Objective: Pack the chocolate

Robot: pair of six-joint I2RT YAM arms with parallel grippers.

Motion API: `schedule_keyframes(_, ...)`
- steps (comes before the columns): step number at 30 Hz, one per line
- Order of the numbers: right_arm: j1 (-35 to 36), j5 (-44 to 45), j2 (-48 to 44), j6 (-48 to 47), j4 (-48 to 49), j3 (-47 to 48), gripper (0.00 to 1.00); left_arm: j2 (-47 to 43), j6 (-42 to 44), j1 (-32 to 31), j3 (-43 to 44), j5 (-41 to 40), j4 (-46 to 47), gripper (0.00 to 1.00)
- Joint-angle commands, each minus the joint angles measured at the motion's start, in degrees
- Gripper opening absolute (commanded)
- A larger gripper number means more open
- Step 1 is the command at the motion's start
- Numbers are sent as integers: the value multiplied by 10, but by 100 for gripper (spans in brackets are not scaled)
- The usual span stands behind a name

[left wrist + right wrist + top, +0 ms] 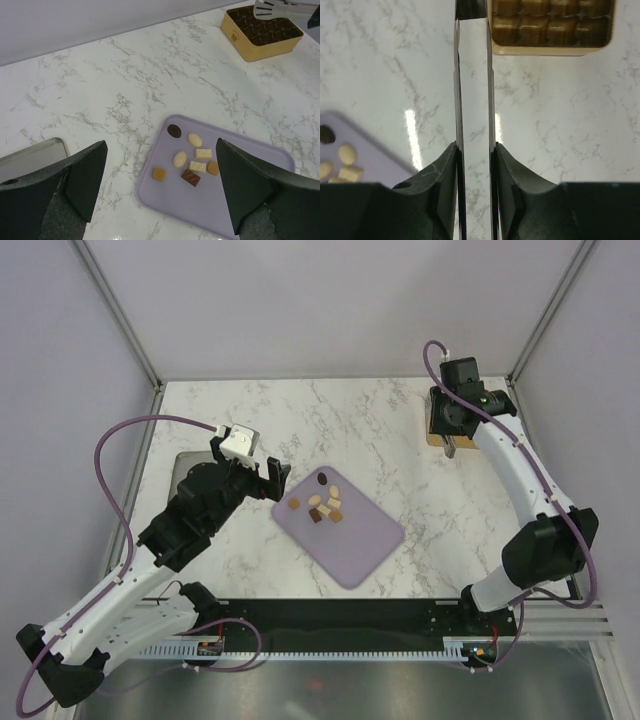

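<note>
Several chocolate pieces (322,500), dark brown, tan and cream-white, lie on the far part of the lilac mat (350,540). They show in the left wrist view (192,160) on the mat (235,205). My left gripper (250,473) is open and empty, above the mat's left edge (160,142). My right gripper (450,425) is shut on metal tongs (472,75), held near the gold grid tray (545,50) at the far right. The tongs' tip (270,9) hangs over the marble just in front of the tray (235,31). Some pieces (342,160) show at the left of the right wrist view.
A grey metal tray (185,465) lies on the marble table under my left arm, and its corner shows in the left wrist view (35,152). Walls enclose the table at the back and sides.
</note>
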Motion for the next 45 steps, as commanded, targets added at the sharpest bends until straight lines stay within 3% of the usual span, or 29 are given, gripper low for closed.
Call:
schedule_keyframes(1, -57, 65, 46, 15, 29, 36, 33, -7, 21, -2, 1, -3, 16, 97)
schedule_keyframes(11, -180, 53, 192, 58, 56, 173, 34, -11, 23, -1, 2, -11, 15, 97)
schedule_keyframes(20, -225, 6, 276, 58, 52, 261, 35, -12, 26, -1, 2, -17, 14, 97)
schedule_keyframes(32, -226, 1, 339, 34, 54, 288, 36, -7, 28, -1, 2, -19, 16, 97)
schedule_keyframes(45, -226, 3, 366, 28, 57, 310, 45, -4, 29, -1, 2, -19, 15, 97)
